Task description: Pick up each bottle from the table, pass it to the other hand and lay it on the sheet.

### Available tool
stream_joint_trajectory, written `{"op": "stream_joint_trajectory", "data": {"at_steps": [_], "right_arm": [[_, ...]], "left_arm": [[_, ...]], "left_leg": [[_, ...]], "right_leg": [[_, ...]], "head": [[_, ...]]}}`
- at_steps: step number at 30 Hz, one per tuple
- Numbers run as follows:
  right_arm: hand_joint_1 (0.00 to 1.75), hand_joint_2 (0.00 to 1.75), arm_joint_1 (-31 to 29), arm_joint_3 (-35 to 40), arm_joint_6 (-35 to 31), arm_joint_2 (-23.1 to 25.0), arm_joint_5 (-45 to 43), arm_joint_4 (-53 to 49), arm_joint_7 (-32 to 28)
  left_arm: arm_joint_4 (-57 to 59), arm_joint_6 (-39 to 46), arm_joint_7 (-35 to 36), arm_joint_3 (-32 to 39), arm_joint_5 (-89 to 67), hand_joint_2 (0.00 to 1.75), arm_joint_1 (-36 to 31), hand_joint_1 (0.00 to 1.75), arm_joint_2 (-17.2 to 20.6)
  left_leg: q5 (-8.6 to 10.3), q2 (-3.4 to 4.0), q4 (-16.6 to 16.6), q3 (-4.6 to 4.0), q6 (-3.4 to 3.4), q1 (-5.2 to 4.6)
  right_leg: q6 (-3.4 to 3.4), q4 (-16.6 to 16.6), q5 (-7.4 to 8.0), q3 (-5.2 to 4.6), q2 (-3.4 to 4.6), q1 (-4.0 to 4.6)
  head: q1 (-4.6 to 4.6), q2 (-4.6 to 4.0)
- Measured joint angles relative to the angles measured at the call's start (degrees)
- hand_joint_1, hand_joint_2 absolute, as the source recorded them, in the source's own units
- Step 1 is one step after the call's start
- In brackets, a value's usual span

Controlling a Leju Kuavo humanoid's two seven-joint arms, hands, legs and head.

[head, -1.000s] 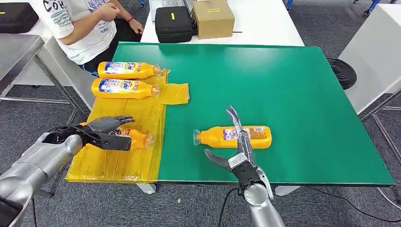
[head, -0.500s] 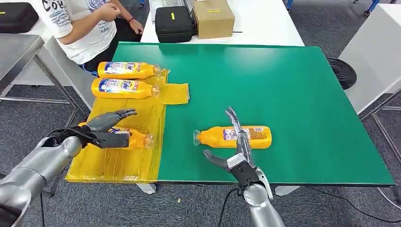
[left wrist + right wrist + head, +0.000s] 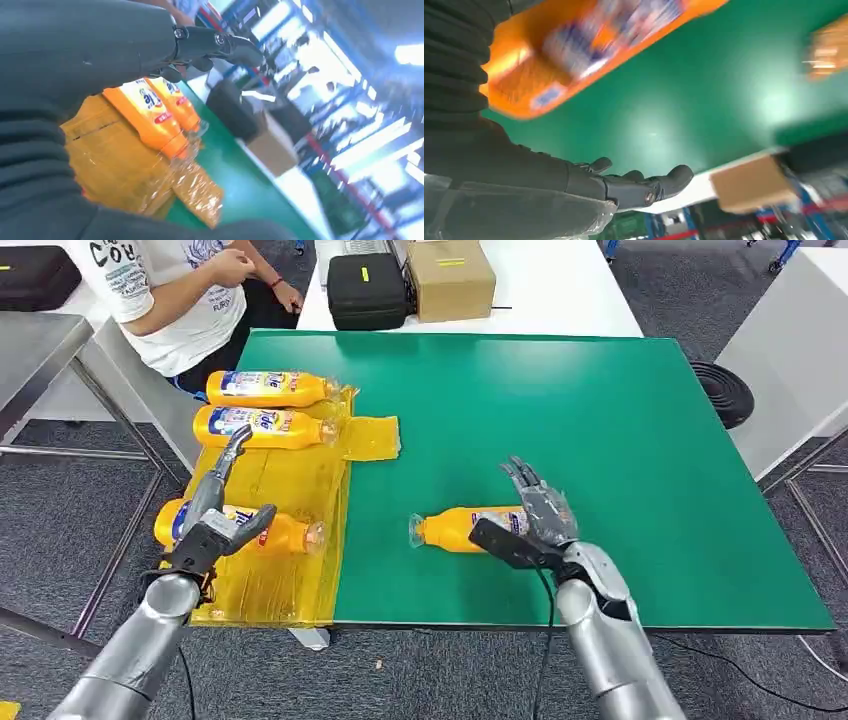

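Observation:
An orange bottle (image 3: pixel 455 528) lies on its side on the green table (image 3: pixel 600 420), cap end to the left. My right hand (image 3: pixel 535 520) hovers over its right end with fingers spread and the thumb (image 3: pixel 495 540) on the near side; it grips nothing. In the right wrist view the bottle (image 3: pixel 589 45) is close under the palm and the fingers (image 3: pixel 644 187) reach past it. Three bottles lie on the yellow sheet (image 3: pixel 280 580): two at the far end (image 3: pixel 265 388) (image 3: pixel 260 426), one nearer (image 3: pixel 290 533). My left hand (image 3: pixel 215 525) is open above that nearer bottle, fingers pointing up.
A person (image 3: pixel 170 300) sits beyond the table's far left corner. A black case (image 3: pixel 368 290) and a cardboard box (image 3: pixel 450 278) stand on the white table behind. The sheet overhangs the green table's left edge. In the left wrist view, two bottles (image 3: pixel 150 115) lie beyond my fingers (image 3: pixel 220 42).
My left hand rose, still open, above the nearer bottle on the sheet, fingers lifted. My right hand moved forward and turned palm-down over the bottle on the table.

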Motion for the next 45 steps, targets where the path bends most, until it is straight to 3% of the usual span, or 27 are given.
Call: {"op": "stream_joint_trajectory", "data": {"at_steps": [4, 18, 45], "right_arm": [[0.0, 1.75, -6.7, 0.1, 1.7, -3.2, 1.2, 8.7, 0.2], [0.0, 1.75, -18.5, 4.5, 8.1, -7.0, -0.6, 26.0, -3.5], [0.0, 1.75, -21.8, 6.6, 8.1, -6.9, -0.7, 31.5, -3.7]], "left_arm": [[-5.0, 0.0, 0.1, 4.0, -1.1, 1.75, 4.0, 0.0, -2.5], [-12.2, 3.3, 3.3, 8.0, -8.4, 1.75, 8.0, 0.0, -6.2], [-14.5, 3.7, 3.6, 8.6, -8.7, 1.75, 9.2, 0.0, -6.8]], "left_leg": [[0.03, -0.05, 0.0, -0.02, 0.04, 0.01], [0.03, -0.06, 0.0, -0.02, 0.04, 0.02], [0.04, -0.07, 0.0, 0.05, 0.04, 0.03]], "right_leg": [[0.04, 0.0, 0.03, 0.0, -0.03, 0.01], [0.05, 0.0, 0.03, 0.01, -0.04, 0.02], [0.05, 0.0, 0.03, 0.07, -0.05, 0.03]], "head": [[0.0, 0.0], [0.0, 0.0], [0.0, 0.0]]}}
